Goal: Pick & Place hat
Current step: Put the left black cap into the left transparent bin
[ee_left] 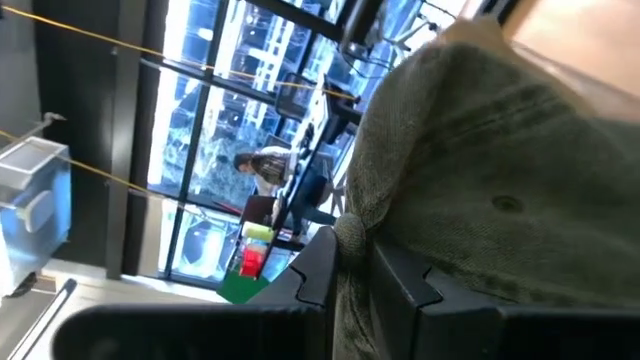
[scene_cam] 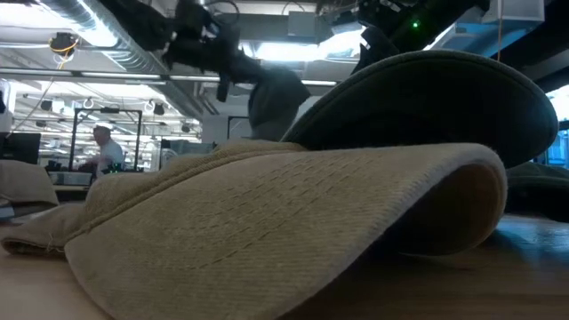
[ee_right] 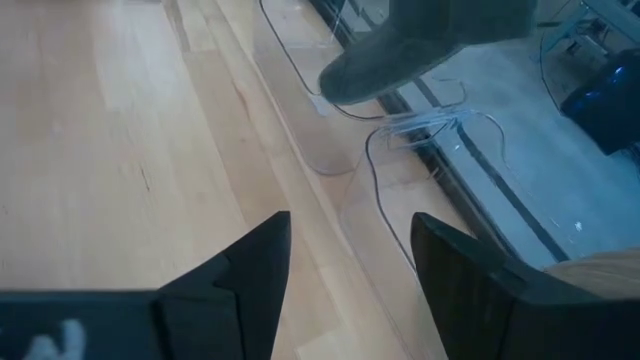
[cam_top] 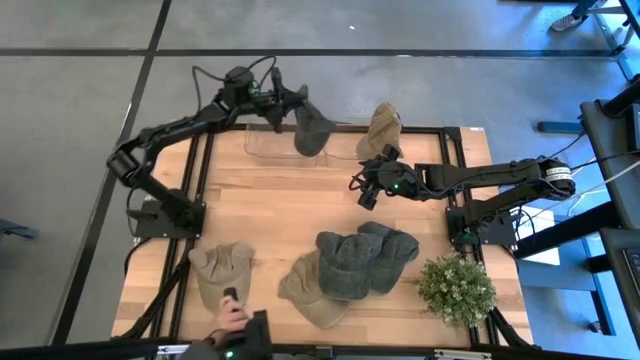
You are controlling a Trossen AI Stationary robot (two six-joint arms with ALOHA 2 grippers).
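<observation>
High view: mounted overhead, facing straight down, covering the whole desk (cam_top: 270,200) and both arms. Low view: set at desk height, looking level across it; a tan hat (scene_cam: 267,222) lies very close and fills most of the frame, with the room behind. Left wrist view: faces out past the left pincer (ee_left: 355,270) into the room, a grey hat (ee_left: 500,170) pressed close. Right wrist view: looks down past the right pincer (ee_right: 350,275) onto the desk's far edge. High and right wrist views share the grey hat.
</observation>
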